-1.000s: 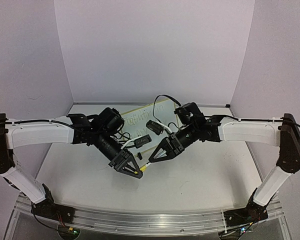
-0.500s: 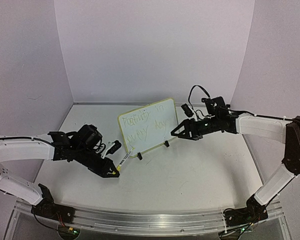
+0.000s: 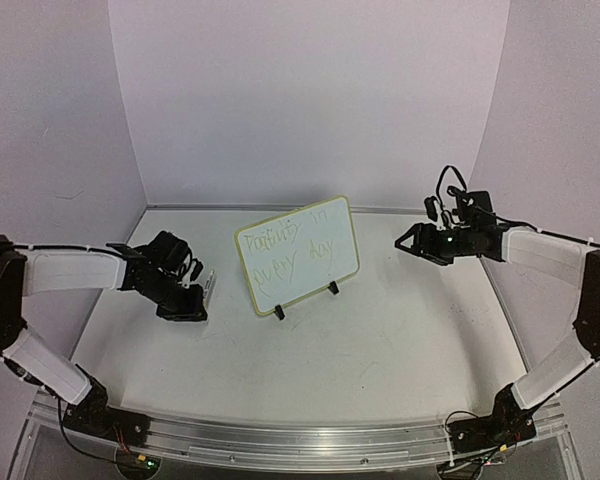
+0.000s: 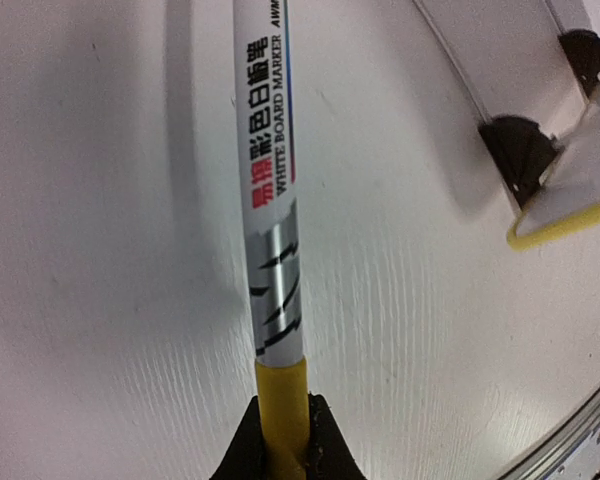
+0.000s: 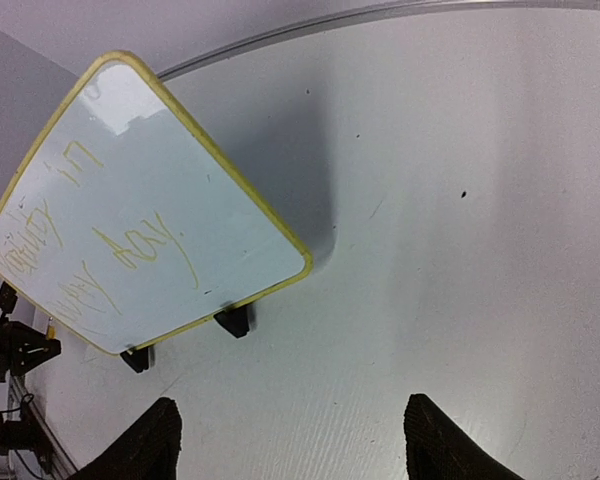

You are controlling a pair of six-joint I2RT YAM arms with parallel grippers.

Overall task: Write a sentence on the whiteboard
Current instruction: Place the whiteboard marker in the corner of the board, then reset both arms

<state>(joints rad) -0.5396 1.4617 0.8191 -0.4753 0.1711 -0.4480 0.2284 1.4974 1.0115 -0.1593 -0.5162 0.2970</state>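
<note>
The whiteboard [image 3: 298, 255] stands on the counter [image 3: 360, 350] about midway between the two arms and toward the back wall. It rests on its two black feet [image 3: 279, 312], leans back a little, and sits askew to the counter's near edge, with its left end nearer the arms than its right. The sentence [image 3: 290, 250] crosses the white face in two thin, pale lines. In the right wrist view the writing [image 5: 90, 250] looks yellowish-green, the upper line seems to end in "in" and the lower one in "day", and the first words are too faint to read with certainty. The left claw [image 3: 187, 302] is low over the counter to the left of the board and apart from it, clamped shut on a marker [image 3: 209, 288]. In the left wrist view its fingertips [image 4: 242, 455] pinch the marker's yellow end, and the white barrel [image 4: 270, 200], printed "WHITE BOARD MARKER", runs straight away from the claw above the counter. A yellow-rimmed corner of the board [image 4: 565, 225] and its feet [image 4: 520, 150] show at the right edge of that view. The right claw [image 3: 412, 243] hangs to the right of the board, well apart from it and pointed toward it. Its fingers [image 5: 145, 445] are spread wide with nothing between them, and the board [image 5: 150, 220] fills the upper left of its view.
</note>
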